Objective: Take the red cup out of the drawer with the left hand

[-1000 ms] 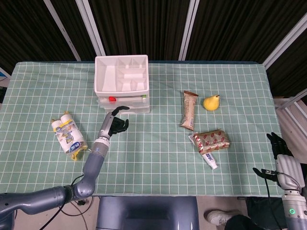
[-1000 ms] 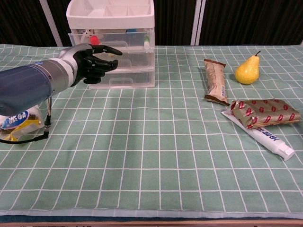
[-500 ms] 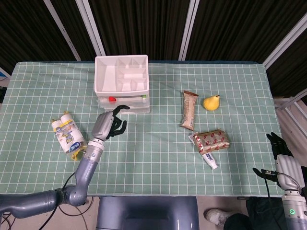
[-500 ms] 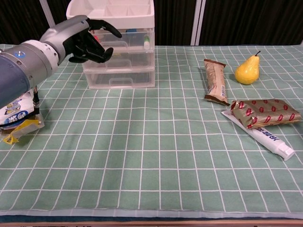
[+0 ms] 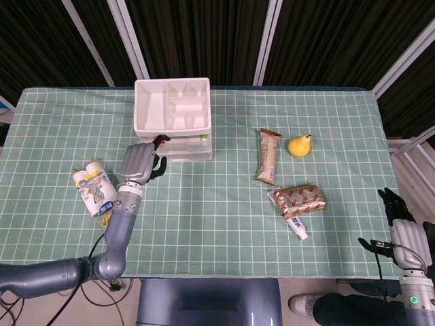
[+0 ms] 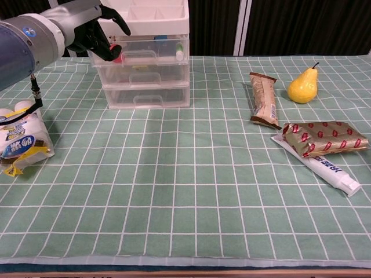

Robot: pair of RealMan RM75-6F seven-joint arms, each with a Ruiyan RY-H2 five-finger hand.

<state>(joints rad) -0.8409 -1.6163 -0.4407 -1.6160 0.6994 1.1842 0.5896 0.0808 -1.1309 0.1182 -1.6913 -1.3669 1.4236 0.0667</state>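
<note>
Red cup [image 6: 117,56] sits in the top drawer [image 6: 152,51] of the clear plastic drawer unit [image 6: 145,75], at the drawer's left end; only a small patch of red shows, partly covered by the left hand [image 6: 95,32]. In the head view the same red patch [image 5: 159,141] appears at the front left of the drawer, beside the hand [image 5: 141,163].

Left hand is raised in front of the unit's upper left corner, its dark fingers [image 6: 103,43] curled toward the cup. Whether the fingers touch or grip the cup cannot be determined; the contact area is hidden by the hand itself. The drawer front appears slightly forward of the two drawers below it.

Right hand [image 5: 395,214] is at the lower right edge of the head view, off the table and well apart from all items, fingers extended and holding nothing.

White compartment tray [image 5: 172,104] rests on top of the drawer unit. Green-and-white items lie in the top drawer near its right end [image 6: 180,53].

On the green checked tablecloth [image 6: 185,174]: a pack of small bottles [image 6: 21,139] at the left; a brown snack bar [image 6: 264,99], a yellow pear [image 6: 304,85], a red-patterned packet [image 6: 323,138] and a white tube [image 6: 327,171] at the right. The packet lies partly on the tube.
</note>
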